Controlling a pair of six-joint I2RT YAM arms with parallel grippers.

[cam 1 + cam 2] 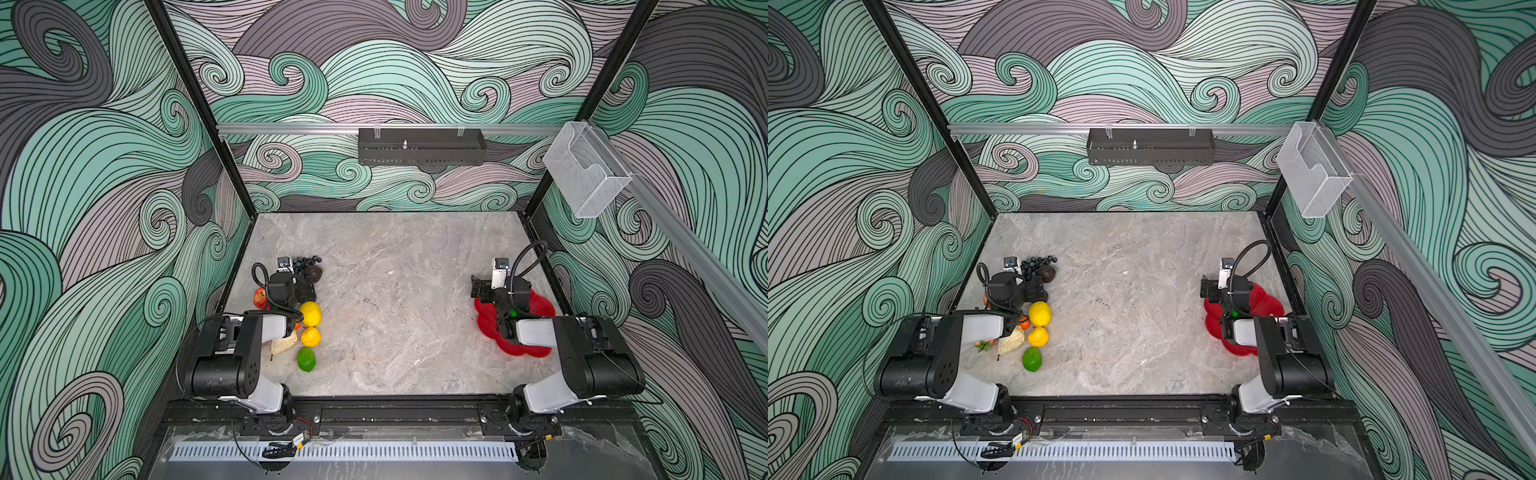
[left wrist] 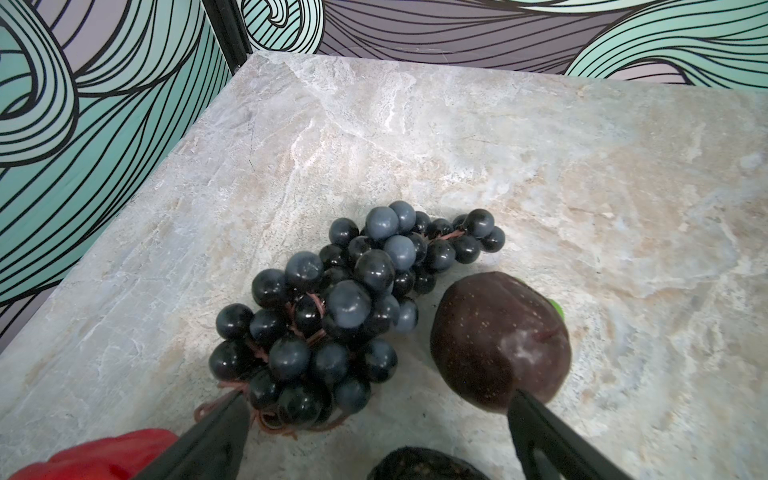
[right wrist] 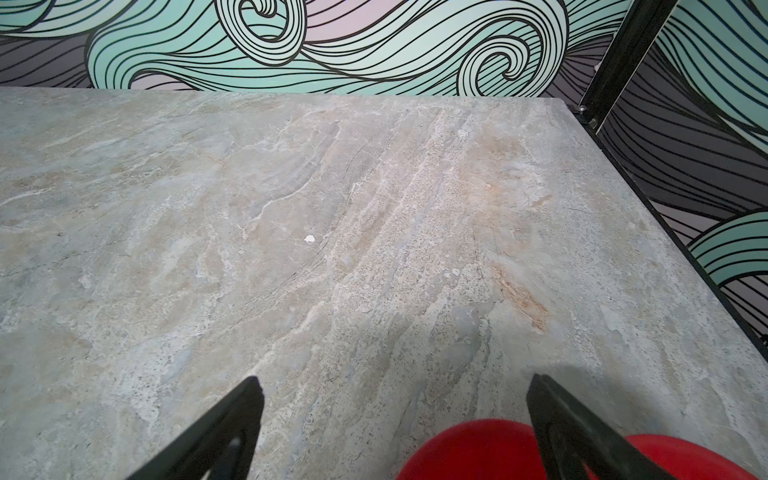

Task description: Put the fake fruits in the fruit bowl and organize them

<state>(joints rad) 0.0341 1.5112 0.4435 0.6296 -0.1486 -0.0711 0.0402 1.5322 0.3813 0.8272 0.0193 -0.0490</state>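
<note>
Our left tool (image 2: 378, 397) and right tool (image 3: 395, 382) gape empty; fake fruits (image 1: 310, 313) crowd the table (image 1: 395, 291) at left, fruit bowl (image 1: 528, 351) far right. We fear round plastic squirting out when pinched.

table (image 2: 457, 145), grey marble; its far corner meets two wave-patterned walls (image 2: 83, 104). grapes (image 2: 345, 316) lie flat, blue-black, reddish stem showing. plum (image 2: 498, 340), dark maroon with a green leaf tip, just beside them on the side away from the walled edge; contact unclear. left gripper (image 2: 379, 395) jaws spread wide, fingers (image 2: 216, 432) overlapping grapes and plum. apple (image 2: 95, 457), red, partly cut off.
</note>
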